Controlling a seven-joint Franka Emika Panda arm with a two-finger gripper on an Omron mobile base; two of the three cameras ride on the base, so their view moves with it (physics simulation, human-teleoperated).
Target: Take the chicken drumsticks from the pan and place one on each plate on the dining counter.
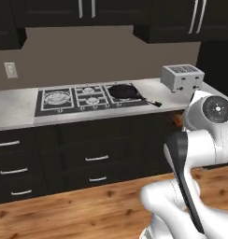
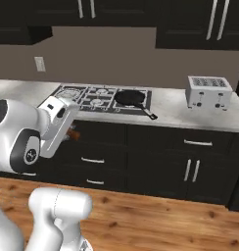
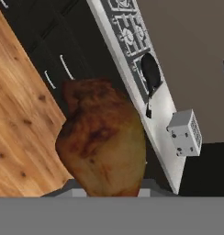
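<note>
A golden-brown chicken drumstick looms large in the hand view, plump end up, with my gripper shut on it from below. In the right base view the gripper hangs in front of the dark cabinets, below the counter edge, with a brown bit of the drumstick at its tip. The left base view shows that brown bit just behind my arm. The black pan sits on the stove's right burner, its inside bare black. The plates and the dining counter are out of view.
A black stove is set in the marbled counter, and a silver toaster stands to its right. Dark drawers line the front. Wood floor lies between me and the cabinets.
</note>
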